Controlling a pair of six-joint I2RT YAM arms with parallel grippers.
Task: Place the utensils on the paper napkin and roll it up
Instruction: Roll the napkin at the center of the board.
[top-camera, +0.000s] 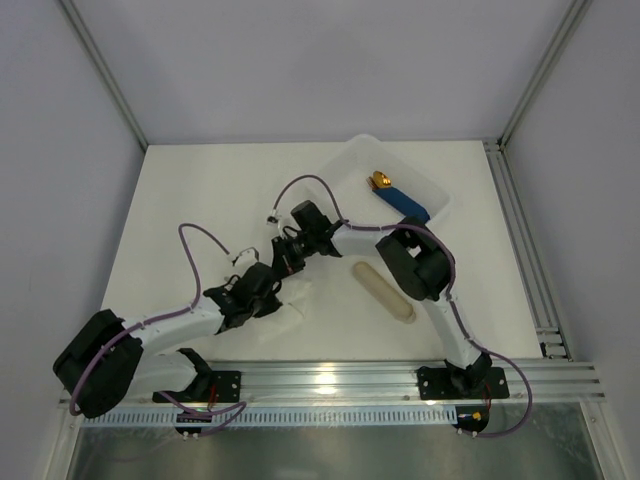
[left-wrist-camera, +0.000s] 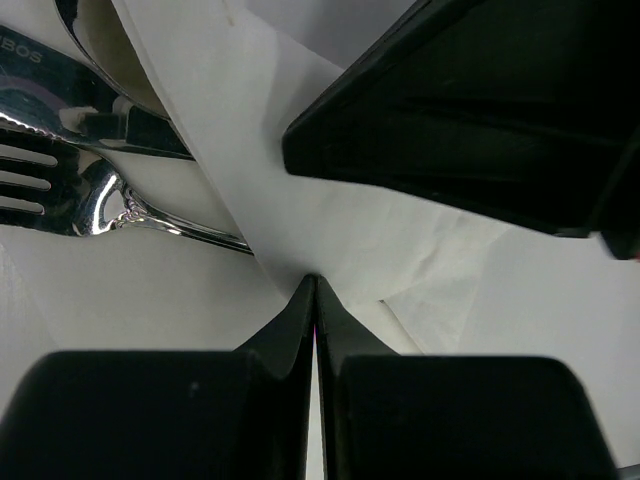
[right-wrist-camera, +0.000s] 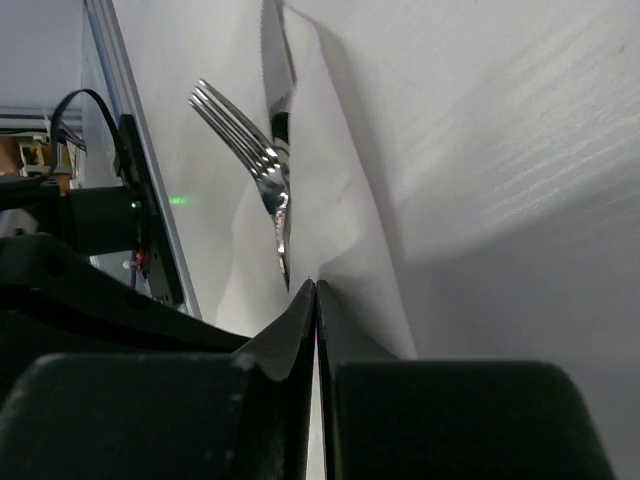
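From above, the 2 arms meet over the near left part of the surface. The left tool and right tool sit close together over the paper napkin, of which only a pale corner shows under them. The utensils are hidden here by the arms. A beige sleeve lies just to the right, near enough for the right arm's elbow to brush it. A white tray holding a blue-handled piece stands farther back, close beside the right arm.

In the left wrist view, the left tool has its jaws together, and a raised fold of the paper napkin runs into their tips, apparently pinched. The utensils lie on the sheet beside that fold: a fork and a knife. The right arm's black body fills the upper right and crowds any lift.

In the right wrist view, the right tool is likewise closed, seemingly on the paper napkin. The fork and knife rest against the fold.

The paper looks thin, limp and easy to tear, so it is best held at the edge, with both pinches moving evenly. The metal is stiff, smooth and heavier, so it is likely to slide or roll apart unless the wrap stays snug.
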